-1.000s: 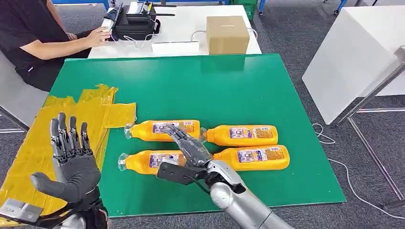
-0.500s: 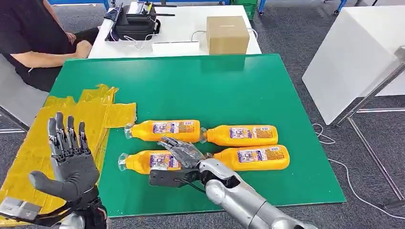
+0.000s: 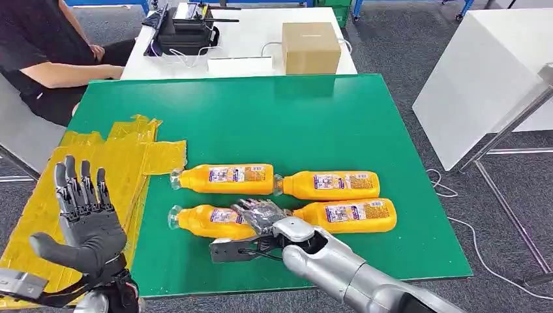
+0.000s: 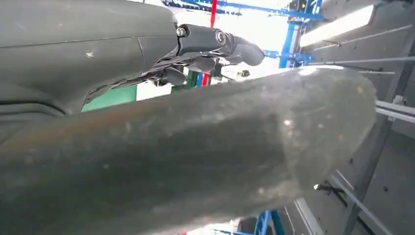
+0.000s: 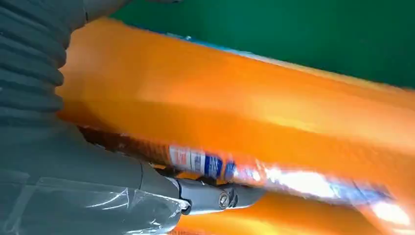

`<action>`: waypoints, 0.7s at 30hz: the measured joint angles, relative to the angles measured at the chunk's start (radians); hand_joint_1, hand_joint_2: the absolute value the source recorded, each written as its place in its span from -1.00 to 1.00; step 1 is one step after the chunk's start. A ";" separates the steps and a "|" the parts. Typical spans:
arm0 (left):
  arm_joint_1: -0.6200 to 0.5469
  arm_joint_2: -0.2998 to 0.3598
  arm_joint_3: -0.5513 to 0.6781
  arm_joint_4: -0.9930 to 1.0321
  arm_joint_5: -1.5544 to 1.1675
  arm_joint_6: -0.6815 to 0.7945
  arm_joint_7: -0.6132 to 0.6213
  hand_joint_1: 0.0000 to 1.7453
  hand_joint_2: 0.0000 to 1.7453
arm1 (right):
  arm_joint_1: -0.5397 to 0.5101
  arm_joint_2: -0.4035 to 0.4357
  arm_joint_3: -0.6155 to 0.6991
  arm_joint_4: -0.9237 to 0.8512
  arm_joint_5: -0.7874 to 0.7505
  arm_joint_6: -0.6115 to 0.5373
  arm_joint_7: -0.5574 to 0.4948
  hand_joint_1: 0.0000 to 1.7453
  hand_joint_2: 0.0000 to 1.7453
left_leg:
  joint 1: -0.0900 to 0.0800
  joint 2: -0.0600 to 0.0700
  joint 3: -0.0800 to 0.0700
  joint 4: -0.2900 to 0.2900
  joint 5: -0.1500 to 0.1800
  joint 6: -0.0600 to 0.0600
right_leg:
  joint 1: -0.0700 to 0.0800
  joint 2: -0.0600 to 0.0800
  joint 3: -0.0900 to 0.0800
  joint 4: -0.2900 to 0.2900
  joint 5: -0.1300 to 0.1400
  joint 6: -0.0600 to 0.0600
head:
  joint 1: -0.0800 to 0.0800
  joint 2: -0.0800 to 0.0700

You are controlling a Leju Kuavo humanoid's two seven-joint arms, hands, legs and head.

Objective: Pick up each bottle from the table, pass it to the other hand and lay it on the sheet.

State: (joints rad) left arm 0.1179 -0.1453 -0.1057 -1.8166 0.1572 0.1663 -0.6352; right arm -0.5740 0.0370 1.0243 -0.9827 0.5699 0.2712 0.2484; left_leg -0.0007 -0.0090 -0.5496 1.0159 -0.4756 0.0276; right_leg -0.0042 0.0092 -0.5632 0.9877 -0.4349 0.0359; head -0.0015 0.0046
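Right hand (image 3: 261, 218) closing on lower-left bottle (image 3: 209, 220), grip uncertain; left hand (image 3: 85, 222) spread empty; sheet (image 3: 130, 156) bare, all four bottles left

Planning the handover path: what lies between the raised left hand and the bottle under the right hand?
Head view: yellow sheet edge, then bare green mat, between left hand and bottle.

Grey carpet floor (image 3: 391, 45), white tables (image 3: 486, 72)

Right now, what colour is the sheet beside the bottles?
Yellow; the sheet shows best in the head view.
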 measured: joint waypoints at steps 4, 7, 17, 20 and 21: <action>0.001 0.000 0.009 0.000 0.000 0.000 0.001 -1.00 -1.00 | -0.008 -0.017 0.020 -0.007 -0.027 0.013 0.000 1.00 1.00 | 0.000 0.000 0.002 0.000 0.000 0.000 | 0.000 0.000 0.002 0.000 0.000 0.000 | 0.000 0.000; 0.001 0.000 0.016 0.000 0.002 0.000 0.001 -1.00 -1.00 | -0.010 -0.028 0.025 -0.015 -0.056 0.016 0.000 1.00 1.00 | 0.000 0.000 0.003 0.000 0.000 0.000 | 0.000 0.000 0.003 0.000 0.000 0.000 | 0.000 0.000; 0.000 -0.002 0.019 0.000 0.016 0.010 0.019 -1.00 -1.00 | -0.010 -0.033 0.014 -0.017 -0.144 -0.042 -0.007 1.00 1.00 | 0.000 0.000 0.005 0.000 0.000 0.000 | 0.000 0.000 0.004 0.000 0.000 0.000 | 0.000 0.000; -0.001 -0.005 0.019 0.002 0.042 0.029 0.052 -1.00 -1.00 | 0.019 -0.031 -0.022 -0.028 -0.240 -0.117 -0.041 1.00 1.00 | 0.000 0.000 0.005 0.000 0.000 0.000 | 0.000 0.000 0.004 0.000 0.000 0.000 | 0.000 0.000; -0.001 -0.006 0.019 0.005 0.062 0.038 0.075 -1.00 -1.00 | 0.040 -0.029 -0.043 -0.041 -0.284 -0.151 -0.061 1.00 1.00 | 0.000 0.000 0.004 0.000 0.000 0.000 | 0.000 0.000 0.004 0.000 0.000 0.000 | 0.000 0.000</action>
State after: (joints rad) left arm 0.1165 -0.1514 -0.0862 -1.8116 0.2195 0.2041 -0.5602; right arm -0.5340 0.0080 0.9809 -1.0238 0.2864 0.1204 0.1871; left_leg -0.0007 -0.0088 -0.5453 1.0159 -0.4757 0.0276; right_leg -0.0040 0.0093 -0.5591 0.9876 -0.4349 0.0359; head -0.0019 0.0046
